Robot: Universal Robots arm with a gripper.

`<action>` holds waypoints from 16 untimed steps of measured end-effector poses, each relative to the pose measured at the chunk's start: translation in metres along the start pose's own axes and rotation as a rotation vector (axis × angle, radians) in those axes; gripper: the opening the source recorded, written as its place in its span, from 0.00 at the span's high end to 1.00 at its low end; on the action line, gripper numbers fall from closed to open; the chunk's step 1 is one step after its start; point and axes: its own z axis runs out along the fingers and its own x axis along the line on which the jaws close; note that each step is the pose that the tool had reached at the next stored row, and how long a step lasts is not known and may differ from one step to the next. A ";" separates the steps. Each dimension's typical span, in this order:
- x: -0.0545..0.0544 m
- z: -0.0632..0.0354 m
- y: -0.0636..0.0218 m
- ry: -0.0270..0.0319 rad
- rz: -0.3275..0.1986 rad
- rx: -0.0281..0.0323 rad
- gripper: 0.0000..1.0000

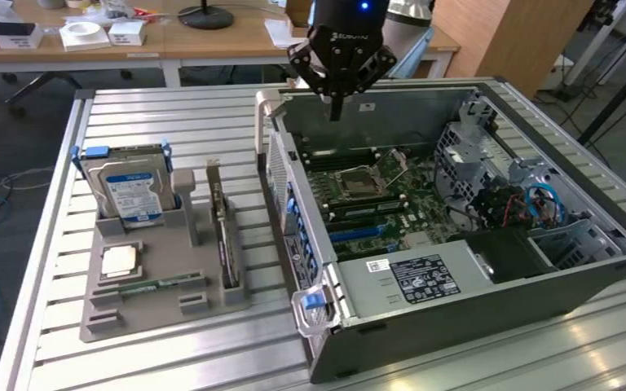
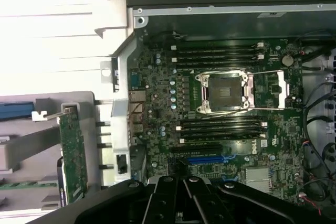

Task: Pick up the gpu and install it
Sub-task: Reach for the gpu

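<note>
- While my gripper (image 1: 335, 107) hangs over the case (image 1: 487, 309), pressed together and empty, the gpu (image 1: 224, 244) stands edgewise in the tray (image 1: 144, 316); pickup not begun, I judge.
- Wrist view: the gpu (image 2: 73, 156), seemingly the green card, sits beside the case; grasping it needs spread jaws.

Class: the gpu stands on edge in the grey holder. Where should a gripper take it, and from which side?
Likely its upper long edge, from above: the gpu stands upright in a slot of the grey holder, both flat faces free for fingers.
</note>
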 end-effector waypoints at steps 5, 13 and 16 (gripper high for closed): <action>0.017 -0.0002 -0.0013 0.0000 0.000 0.0000 0.90; 0.047 -0.0001 -0.0035 0.0000 0.000 0.0001 0.90; 0.056 0.0001 -0.0043 0.0001 0.000 0.0001 0.90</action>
